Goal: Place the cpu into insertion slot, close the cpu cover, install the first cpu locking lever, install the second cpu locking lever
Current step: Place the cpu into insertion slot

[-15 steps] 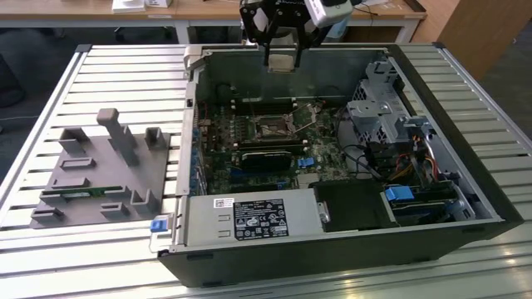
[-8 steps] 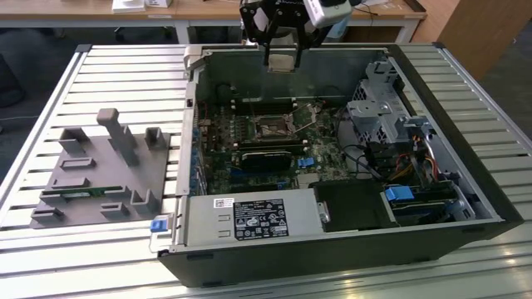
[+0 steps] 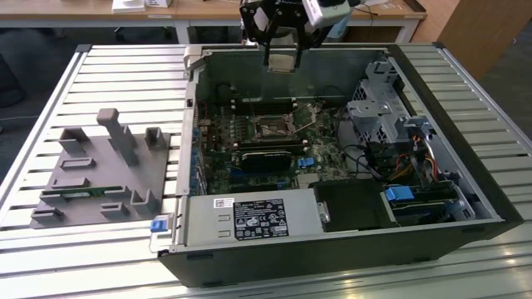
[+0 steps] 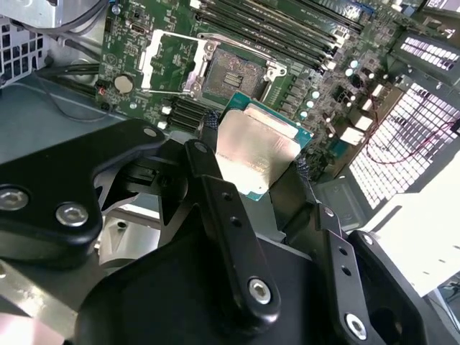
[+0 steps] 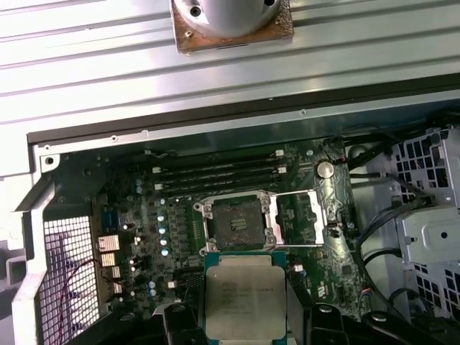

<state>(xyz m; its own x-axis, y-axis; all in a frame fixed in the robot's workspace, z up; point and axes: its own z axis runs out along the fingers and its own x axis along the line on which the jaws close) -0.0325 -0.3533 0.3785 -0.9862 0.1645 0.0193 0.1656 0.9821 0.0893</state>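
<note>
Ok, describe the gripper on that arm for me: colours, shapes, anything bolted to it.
The gripper is matte black throughout, built from flat linkage bars with rounded ends. Its fingers are long, narrow black bars with small holes along them, pinned by silvery round-headed bolts. In the exterior view a pale grey box is mounted beside the black wrist.

We find no wording we can read. Faint lines of print cross the cpu (image 5: 245, 296) gripped between the jaws. Far from the jaws, a black label (image 3: 259, 219) and a white sticker (image 3: 224, 202) sit on the grey power supply (image 3: 199, 219), both illegible
</note>
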